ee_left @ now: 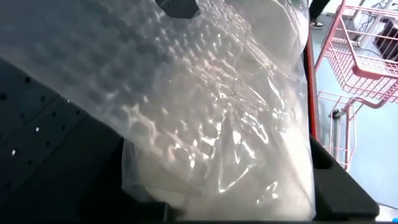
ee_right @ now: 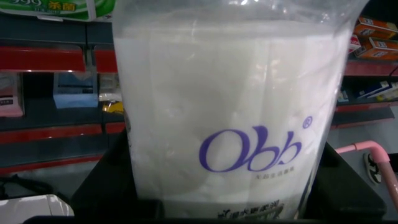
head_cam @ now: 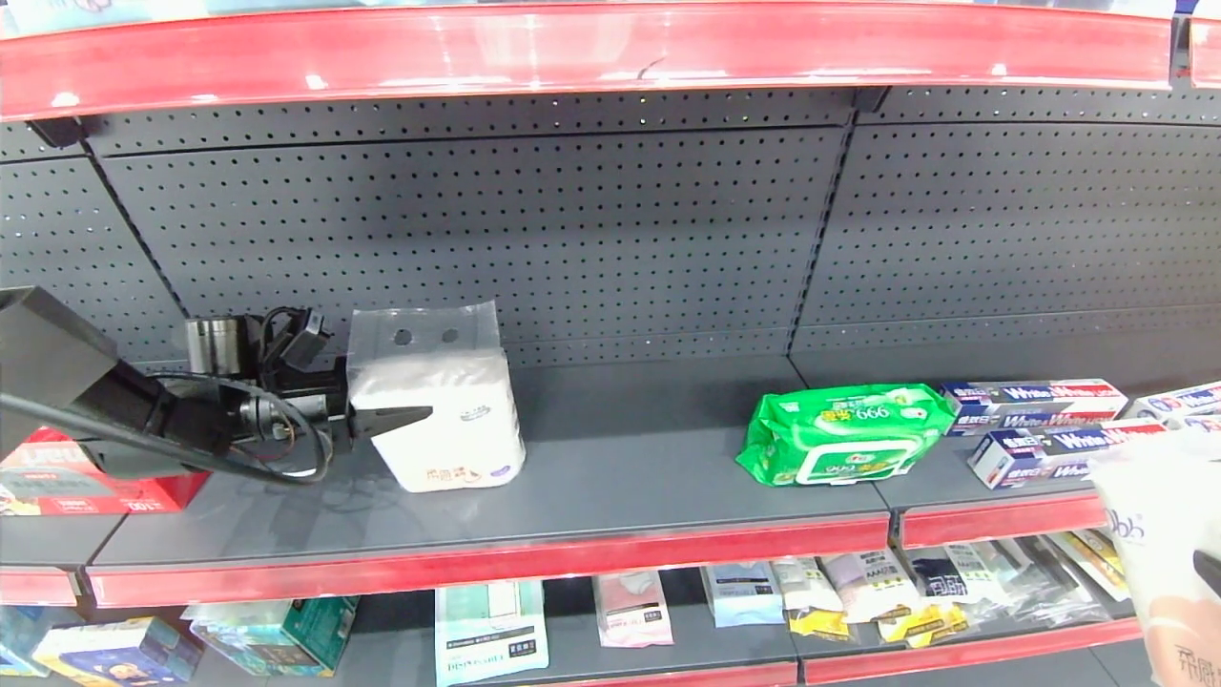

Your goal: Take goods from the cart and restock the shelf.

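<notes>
Head view showed the shelf as the largest item: a grey deck with a perforated grey back panel and a red price rail along the front edge.

1. My left gripper was at the left part of the deck. Its jaws were closed on the tissue pack. The pack stood on the deck with its long axis vertical. Its clear header flap, with two punched holes, pointed up.
2. My right gripper was low on the right, in front of the shelf and off the deck. Its jaws clamped the second tissue pack from both sides. This pack was also upright, long axis vertical, with its print the right way up in the right wrist view.
3. A green wet-wipe pack lay flat on the deck, right of centre, long axis along the rail.
4. Toothpaste boxes lay flat just beside it, on the right, also lengthwise along the rail.
5. A red box sat at the far left.
6. Small packets lay on the deck below.

Left wrist view showed a pink wire cart on a pale floor behind the pack.
</notes>
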### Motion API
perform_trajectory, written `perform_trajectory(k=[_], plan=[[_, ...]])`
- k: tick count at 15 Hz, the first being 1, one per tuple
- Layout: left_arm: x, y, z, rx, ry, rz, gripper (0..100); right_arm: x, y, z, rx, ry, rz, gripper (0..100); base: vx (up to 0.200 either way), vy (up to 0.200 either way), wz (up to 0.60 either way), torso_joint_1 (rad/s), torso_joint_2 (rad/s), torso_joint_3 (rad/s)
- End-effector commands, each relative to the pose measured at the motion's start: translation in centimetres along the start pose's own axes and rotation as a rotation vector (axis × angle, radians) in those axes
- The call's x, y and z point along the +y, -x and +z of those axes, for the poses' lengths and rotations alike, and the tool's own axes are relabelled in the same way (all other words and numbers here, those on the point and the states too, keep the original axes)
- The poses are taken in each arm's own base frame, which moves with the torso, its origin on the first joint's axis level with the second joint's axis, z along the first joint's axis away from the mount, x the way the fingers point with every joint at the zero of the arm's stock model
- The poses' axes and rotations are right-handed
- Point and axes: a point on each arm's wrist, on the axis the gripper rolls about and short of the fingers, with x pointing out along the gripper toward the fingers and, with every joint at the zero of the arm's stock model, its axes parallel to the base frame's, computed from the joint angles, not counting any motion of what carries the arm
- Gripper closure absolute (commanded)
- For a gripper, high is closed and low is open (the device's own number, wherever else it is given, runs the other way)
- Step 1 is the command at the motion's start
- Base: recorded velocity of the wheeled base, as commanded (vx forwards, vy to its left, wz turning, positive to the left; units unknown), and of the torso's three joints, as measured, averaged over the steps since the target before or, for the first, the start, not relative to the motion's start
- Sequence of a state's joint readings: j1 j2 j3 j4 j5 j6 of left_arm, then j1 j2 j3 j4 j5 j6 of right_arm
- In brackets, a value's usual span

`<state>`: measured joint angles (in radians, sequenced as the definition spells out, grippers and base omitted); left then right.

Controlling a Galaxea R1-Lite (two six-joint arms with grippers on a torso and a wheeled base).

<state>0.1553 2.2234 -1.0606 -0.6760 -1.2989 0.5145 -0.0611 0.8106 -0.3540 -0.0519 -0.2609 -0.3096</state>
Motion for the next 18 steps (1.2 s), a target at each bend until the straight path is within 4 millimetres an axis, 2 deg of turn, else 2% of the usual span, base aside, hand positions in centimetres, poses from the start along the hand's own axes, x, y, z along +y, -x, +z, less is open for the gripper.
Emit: perform_trajectory(k=[1, 6, 14, 18], plan=[[-1.3, 1.2, 1.1, -0.007, 0.001, 0.009, 100, 0.0, 0.0, 0.0, -0.002, 0.0, 0.001, 100, 0.0, 0.0, 0.0, 0.0, 0.0, 0.0], [-3.9, 2.4, 1.1, -0.024, 0.031, -0.023, 100, 0.0, 0.0, 0.0, -0.002, 0.0, 0.002, 100, 0.0, 0.0, 0.0, 0.0, 0.0, 0.0], [-5.2, 3.5, -0.3, -0.05, 0.013, -0.031, 100, 0.0, 0.0, 0.0, -0.004, 0.0, 0.006, 100, 0.0, 0.0, 0.0, 0.0, 0.0, 0.0], [-4.7, 3.2, -1.4, -0.051, -0.004, -0.03, 100, 0.0, 0.0, 0.0, -0.005, 0.001, 0.006, 100, 0.0, 0.0, 0.0, 0.0, 0.0, 0.0]])
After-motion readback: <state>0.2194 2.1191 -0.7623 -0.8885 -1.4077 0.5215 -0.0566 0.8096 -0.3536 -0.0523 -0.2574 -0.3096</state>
